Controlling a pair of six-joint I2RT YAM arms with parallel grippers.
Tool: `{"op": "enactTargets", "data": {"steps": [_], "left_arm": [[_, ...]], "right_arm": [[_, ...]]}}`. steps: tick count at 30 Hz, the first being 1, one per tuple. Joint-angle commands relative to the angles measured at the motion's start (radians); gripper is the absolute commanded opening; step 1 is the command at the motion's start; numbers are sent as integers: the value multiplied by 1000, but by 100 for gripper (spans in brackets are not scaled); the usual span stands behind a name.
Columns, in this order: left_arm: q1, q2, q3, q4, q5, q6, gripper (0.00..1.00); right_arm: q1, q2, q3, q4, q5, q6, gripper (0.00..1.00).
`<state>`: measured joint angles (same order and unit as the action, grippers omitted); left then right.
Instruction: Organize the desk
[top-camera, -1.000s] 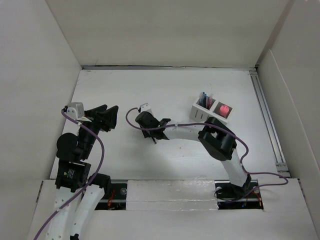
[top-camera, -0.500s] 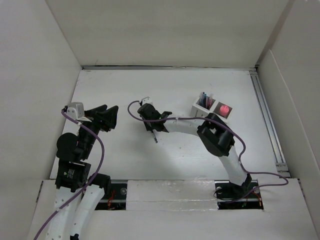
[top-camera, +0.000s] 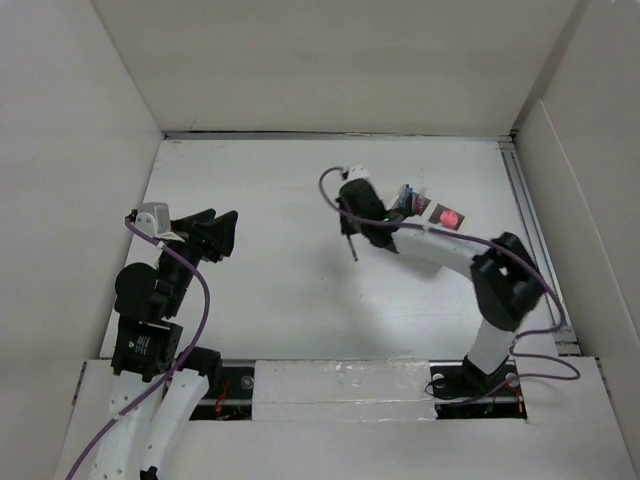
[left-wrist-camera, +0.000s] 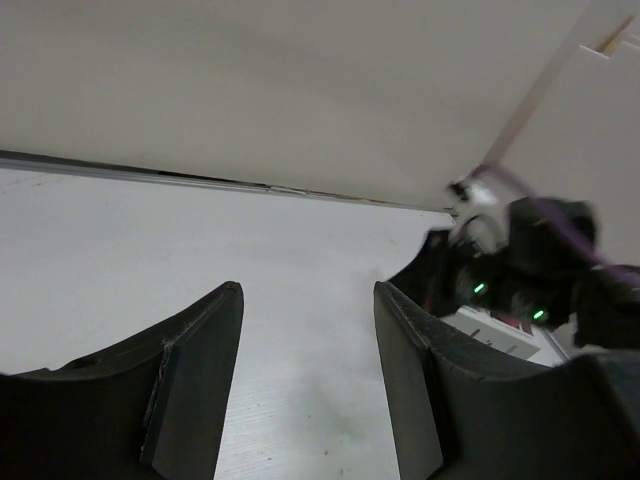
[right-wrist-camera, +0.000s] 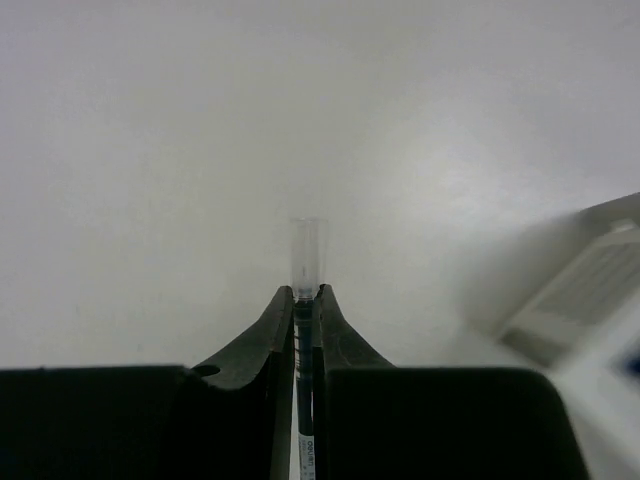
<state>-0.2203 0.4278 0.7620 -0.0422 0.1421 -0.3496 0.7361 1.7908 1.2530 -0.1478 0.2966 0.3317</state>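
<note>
Grip first: the right end effector (right-wrist-camera: 305, 295) is clamped shut on a pen (right-wrist-camera: 306, 250), whose clear end pokes out past the fingertips. A second ago that arm was out over the middle of the worktop (top-camera: 250, 190). It has since swung right and toward the back, so the pen now hangs just beside the white slotted organizer (right-wrist-camera: 585, 290). I'd guess the pickup is done and dropping it into a slot is next.

In the wrist view the pen's long axis runs straight along the fingers. From above it points toward the near edge. The left end effector (left-wrist-camera: 307, 330) hasn't budged, its fingers spread apart with nothing between them. The worktop fills the floor between the white walls, and its long side looks to run left to right.
</note>
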Motion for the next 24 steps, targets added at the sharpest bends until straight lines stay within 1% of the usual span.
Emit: {"op": "enactTargets", "data": {"steps": [1, 2, 6, 8, 10, 13, 16, 22, 24], "left_arm": [[6, 6, 25, 47, 5, 4, 50], [6, 9, 25, 45, 5, 3, 50], [6, 5, 23, 47, 10, 4, 50], [6, 9, 25, 45, 4, 6, 50], [6, 9, 25, 45, 11, 4, 50], [6, 9, 25, 45, 5, 4, 50], [6, 12, 25, 45, 5, 8, 50], [6, 11, 26, 45, 7, 8, 50], [6, 6, 23, 45, 10, 6, 50]], "right_arm": [[-130, -242, -49, 226, 148, 6, 0], [-192, -264, -84, 252, 173, 4, 0], [-323, -301, -133, 350, 236, 4, 0], [-357, -292, -139, 382, 265, -13, 0], [-394, -280, -156, 451, 285, -49, 0], [-405, -249, -170, 530, 303, -111, 0], [-405, -228, -165, 533, 315, -131, 0], [-336, -248, -251, 582, 427, -155, 0], [-322, -246, -277, 576, 459, -149, 6]]}}
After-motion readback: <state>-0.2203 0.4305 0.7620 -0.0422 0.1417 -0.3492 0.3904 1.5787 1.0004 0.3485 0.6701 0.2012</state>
